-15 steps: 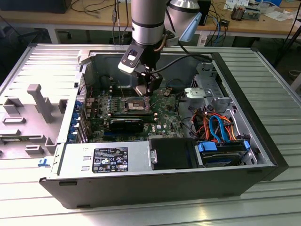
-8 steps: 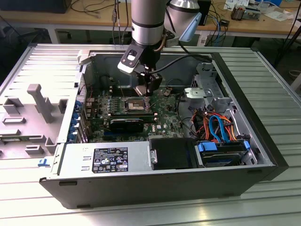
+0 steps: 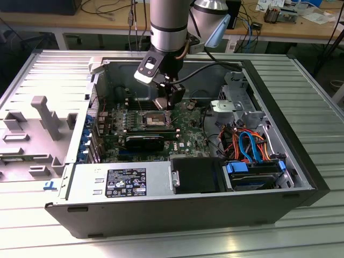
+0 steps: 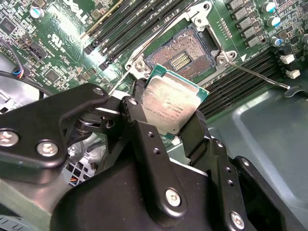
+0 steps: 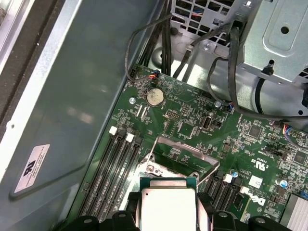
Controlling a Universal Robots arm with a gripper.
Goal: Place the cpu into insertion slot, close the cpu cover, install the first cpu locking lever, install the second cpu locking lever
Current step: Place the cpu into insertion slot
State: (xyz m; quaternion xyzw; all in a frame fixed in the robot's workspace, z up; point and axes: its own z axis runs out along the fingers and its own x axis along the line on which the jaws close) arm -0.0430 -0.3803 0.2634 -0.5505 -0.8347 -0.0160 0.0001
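My gripper is shut on the cpu, a flat square chip with a silver top, pinched at its two side edges by black fingers. It hangs tilted just above and beside the insertion slot, whose tan contact field lies uncovered. The cpu cover stands swung up, with green board showing through its window. Two thin locking levers lie unlatched, sticking out along the socket's sides. In the exterior view the gripper hovers over the slot in the middle of the board. The cpu also shows in the first wrist view.
The board lies in an open tower case. Black memory slots flank the socket. A black card, the power supply, a drive cage and coloured cables surround it. A coin battery lies beyond the cover.
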